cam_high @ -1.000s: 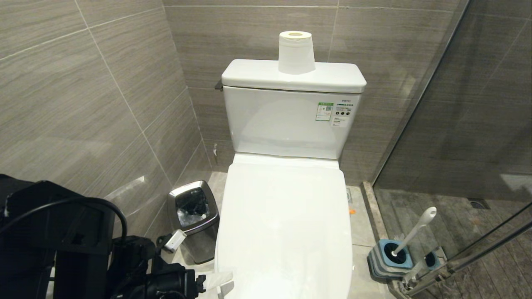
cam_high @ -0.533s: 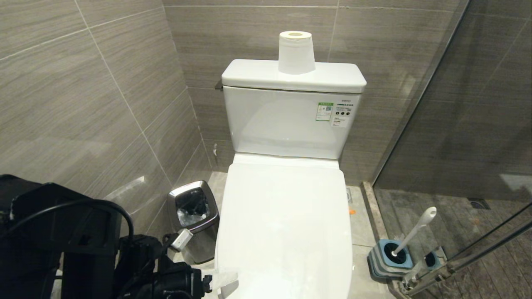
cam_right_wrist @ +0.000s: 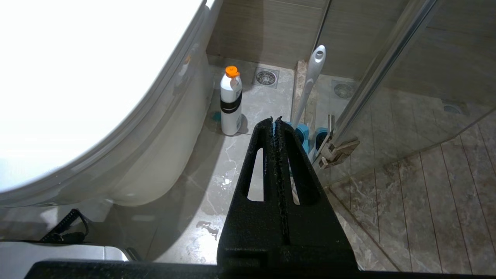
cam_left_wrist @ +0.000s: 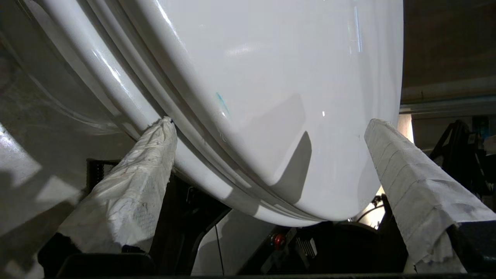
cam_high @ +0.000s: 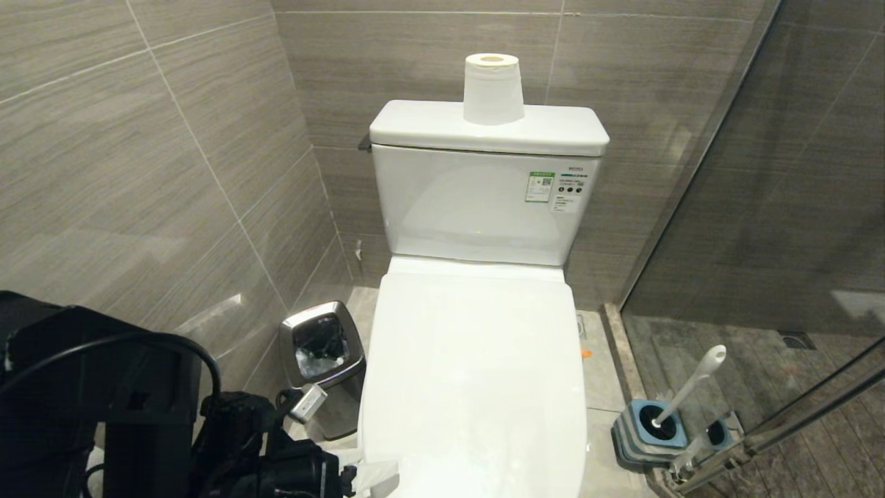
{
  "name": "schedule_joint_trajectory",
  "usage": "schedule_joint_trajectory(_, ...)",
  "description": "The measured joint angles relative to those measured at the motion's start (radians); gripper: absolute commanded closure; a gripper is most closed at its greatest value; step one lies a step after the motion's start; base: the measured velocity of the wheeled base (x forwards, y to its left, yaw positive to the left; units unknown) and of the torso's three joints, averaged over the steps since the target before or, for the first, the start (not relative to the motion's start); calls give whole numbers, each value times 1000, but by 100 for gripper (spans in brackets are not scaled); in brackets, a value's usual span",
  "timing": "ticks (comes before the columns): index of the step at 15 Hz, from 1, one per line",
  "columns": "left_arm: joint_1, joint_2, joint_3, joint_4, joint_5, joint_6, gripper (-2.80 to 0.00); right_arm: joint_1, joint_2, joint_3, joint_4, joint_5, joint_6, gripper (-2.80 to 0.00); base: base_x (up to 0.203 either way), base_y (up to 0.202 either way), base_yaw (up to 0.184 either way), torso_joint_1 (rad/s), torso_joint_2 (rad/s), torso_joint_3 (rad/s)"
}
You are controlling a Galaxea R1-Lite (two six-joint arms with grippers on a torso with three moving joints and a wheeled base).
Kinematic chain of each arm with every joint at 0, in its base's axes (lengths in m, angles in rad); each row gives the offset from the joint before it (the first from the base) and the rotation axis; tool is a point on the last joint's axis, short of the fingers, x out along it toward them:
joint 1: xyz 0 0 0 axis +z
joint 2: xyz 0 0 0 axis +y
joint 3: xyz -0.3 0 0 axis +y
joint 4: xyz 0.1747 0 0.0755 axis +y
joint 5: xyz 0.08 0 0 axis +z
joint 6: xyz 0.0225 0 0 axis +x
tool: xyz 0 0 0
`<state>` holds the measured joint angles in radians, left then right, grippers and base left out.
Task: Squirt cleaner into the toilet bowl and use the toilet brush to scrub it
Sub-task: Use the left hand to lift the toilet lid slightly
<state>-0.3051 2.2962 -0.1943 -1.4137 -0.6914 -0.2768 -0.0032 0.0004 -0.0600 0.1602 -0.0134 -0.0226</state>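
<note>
The toilet's white lid (cam_high: 477,373) is down, so the inside of the toilet bowl is hidden; only its outer wall (cam_right_wrist: 162,155) shows. My left gripper (cam_high: 373,478) is open at the lid's front left edge, and its paper-wrapped fingers (cam_left_wrist: 147,182) straddle that edge (cam_left_wrist: 270,123). One fingertip is in front of the outer side of the rim. There is a thin turquoise streak (cam_left_wrist: 221,102) on the lid. The toilet brush (cam_high: 691,380) leans in its blue-grey holder (cam_high: 646,429) to the right, its head hidden. My right gripper (cam_right_wrist: 275,121) is shut on nothing, low beside the toilet.
A white bottle with an orange cap (cam_right_wrist: 231,101) stands on the floor beside the toilet base. A steel bin (cam_high: 321,360) sits between the toilet and the left wall. A paper roll (cam_high: 492,88) stands on the tank. A glass shower door (cam_high: 760,207) closes off the right.
My left gripper has shifted a little to the right, closer in on the lid's front edge, still open. Nothing else has moved.
</note>
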Motion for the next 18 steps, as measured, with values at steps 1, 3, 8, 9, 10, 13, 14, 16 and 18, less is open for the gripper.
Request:
schedule_joint_trajectory(1,10,-1,2,25,10,22,-280,0,0,0,0,0,0,0,0,0,0,0,0,0)
schedule_joint_trajectory(3,38,-8,6,105,42,59,-280,0,0,0,0,0,0,0,0,0,0,0,0,0)
schedule_joint_trajectory(8,87,-12,-1,195,35,200,-280,-1,0,0,0,0,0,0,0,0,0,5,2,0)
schedule_joint_trajectory(9,89,-13,-5,190,35,203,-280,0,0,0,0,0,0,0,0,0,0,0,0,0)
schedule_joint_trajectory(10,94,-16,-11,166,36,201,-280,0,0,0,0,1,0,0,0,0,0,0,0,0)
schedule_joint_trajectory(13,126,-30,-10,65,23,136,-280,0,0,0,0,0,0,0,0,0,0,0,0,0)
schedule_joint_trajectory(14,129,-35,-6,41,17,97,-280,0,0,0,0,0,0,0,0,0,0,0,0,0)
schedule_joint_trajectory(16,133,-48,6,-10,9,2,-280,0,0,0,0,0,0,0,0,0,0,0,0,0)
schedule_joint_trajectory(18,132,-58,15,-16,-2,-63,-280,0,0,0,0,1,0,0,0,0,0,0,0,0)
